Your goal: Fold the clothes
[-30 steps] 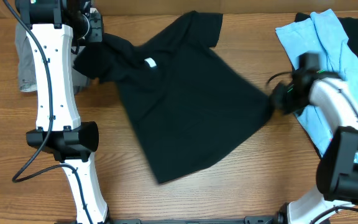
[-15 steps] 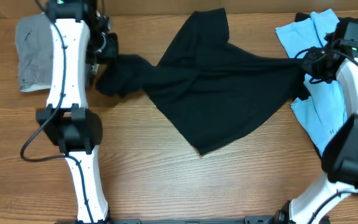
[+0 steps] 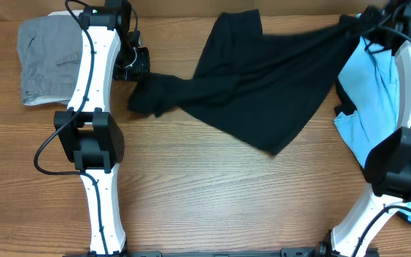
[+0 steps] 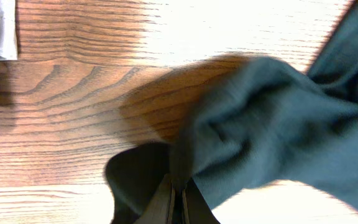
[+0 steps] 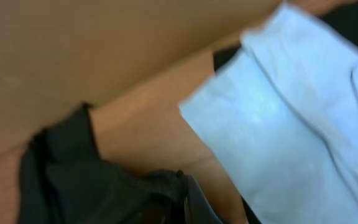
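Left fingers [image 4: 161,204] are pressed together on a bunched fold of the black tee [image 3: 262,86]; the wrist view shows no gap between them. The left gripper [image 3: 138,71] sits at the tee's crumpled left end, near the grey trousers [image 3: 45,57]. The right gripper [image 3: 359,27] is at the back right of the table [image 3: 191,193], clamped on the tee's opposite end. That wrist view is blurred, but black cloth gathers right at the one finger [image 5: 194,199] that shows.

Tee location: strung between the two grippers across the back of the table as a slanting sheet, with one corner drooping toward mid-table.

Judgement: it is gripped at both ends to pull out the slack and spread it before it is laid flat. No fold made yet.

The blue tee [image 3: 369,93] lies under the right arm, just beside the black tee's right end, untouched.

View notes:
- Overhead gives the full span and the pull lines in the cloth, but the wrists mask both pinch points.
- Left wrist shows the pinch itself, plus a shadow on the wood under the cloth, which suggests that end is off the surface.
- Right wrist shows the blue tee close below the gripper, but only part of the black tee's span.
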